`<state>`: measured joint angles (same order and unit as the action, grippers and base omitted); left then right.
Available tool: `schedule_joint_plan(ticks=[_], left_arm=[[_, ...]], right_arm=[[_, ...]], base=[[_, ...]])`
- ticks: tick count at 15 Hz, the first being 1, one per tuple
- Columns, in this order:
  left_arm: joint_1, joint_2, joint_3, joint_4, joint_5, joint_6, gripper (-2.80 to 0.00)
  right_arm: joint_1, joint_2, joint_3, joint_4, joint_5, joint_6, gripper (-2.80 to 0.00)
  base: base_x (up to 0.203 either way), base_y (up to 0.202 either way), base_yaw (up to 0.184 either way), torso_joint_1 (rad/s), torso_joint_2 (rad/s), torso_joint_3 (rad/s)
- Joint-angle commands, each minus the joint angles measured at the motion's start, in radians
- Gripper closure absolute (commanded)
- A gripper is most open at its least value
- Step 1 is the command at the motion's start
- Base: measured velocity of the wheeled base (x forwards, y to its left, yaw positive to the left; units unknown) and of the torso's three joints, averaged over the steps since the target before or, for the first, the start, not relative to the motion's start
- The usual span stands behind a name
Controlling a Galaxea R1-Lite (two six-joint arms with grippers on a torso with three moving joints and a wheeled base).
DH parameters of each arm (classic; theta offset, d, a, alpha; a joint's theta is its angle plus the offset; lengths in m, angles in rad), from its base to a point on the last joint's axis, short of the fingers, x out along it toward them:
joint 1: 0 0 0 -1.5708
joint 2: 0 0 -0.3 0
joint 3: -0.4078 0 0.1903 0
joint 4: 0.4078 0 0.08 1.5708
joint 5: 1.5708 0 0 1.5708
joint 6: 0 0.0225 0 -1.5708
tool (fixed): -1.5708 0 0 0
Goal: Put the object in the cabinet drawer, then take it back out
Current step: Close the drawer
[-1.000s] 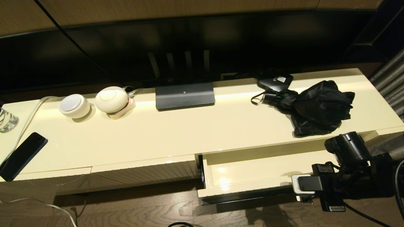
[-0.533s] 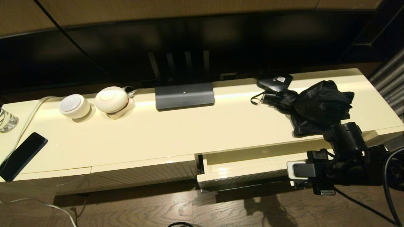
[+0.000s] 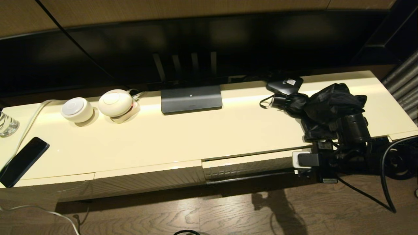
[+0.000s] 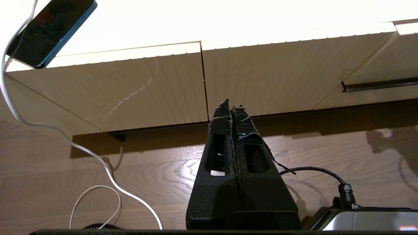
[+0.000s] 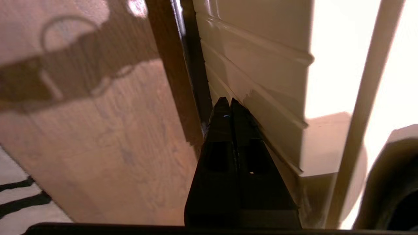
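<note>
The black folding umbrella [image 3: 329,107] lies rumpled on the cabinet top at the right, its short handle [image 3: 279,100] and wrist loop pointing left. Below it, the cabinet drawer [image 3: 248,167] is pushed in almost flush with the panel beside it, so none of its inside shows. My right gripper [image 5: 227,101] is shut and empty, its tips against the drawer's ribbed front [image 5: 261,75] near the dark lower strip. The right arm [image 3: 326,160] stands at the drawer's right end. My left gripper [image 4: 231,106] is shut and empty, low over the floor before the left panels.
A small flat black box with a white label [image 3: 284,84] lies behind the umbrella. A dark stand [image 3: 191,99], two white round devices [image 3: 77,109], a phone [image 3: 23,161] and a glass [image 3: 6,123] are on the top. White cable [image 4: 98,163] trails on the floor.
The drawer has slid from well open to almost shut. My right arm moved toward the cabinet with it. The umbrella has not moved.
</note>
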<state>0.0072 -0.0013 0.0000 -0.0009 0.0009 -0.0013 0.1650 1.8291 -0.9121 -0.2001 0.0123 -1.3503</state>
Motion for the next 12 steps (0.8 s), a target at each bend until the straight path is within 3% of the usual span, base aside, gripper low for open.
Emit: schedule_joint_plan(ticks=[1,7,12], left_arm=[[0.000,0.001,0.003,0.001,0.001,0.000,0.00],[0.000,0.001,0.003,-0.001,0.001,0.000,0.00],[0.000,0.001,0.003,-0.001,0.001,0.000,0.00]], right_arm=[[0.001,0.034,-0.034,-0.022,0.000,-0.017,0.00],[-0.010,0.008,-0.039,-0.047,0.003,-0.018,0.00],[-0.013,-0.197,0.063,0.110,0.015,-0.014,0.00]], base=[[0.000,0.000,0.000,0.000,0.00,0.000],[0.000,0.000,0.000,0.000,0.00,0.000],[0.000,0.000,0.000,0.000,0.00,0.000]])
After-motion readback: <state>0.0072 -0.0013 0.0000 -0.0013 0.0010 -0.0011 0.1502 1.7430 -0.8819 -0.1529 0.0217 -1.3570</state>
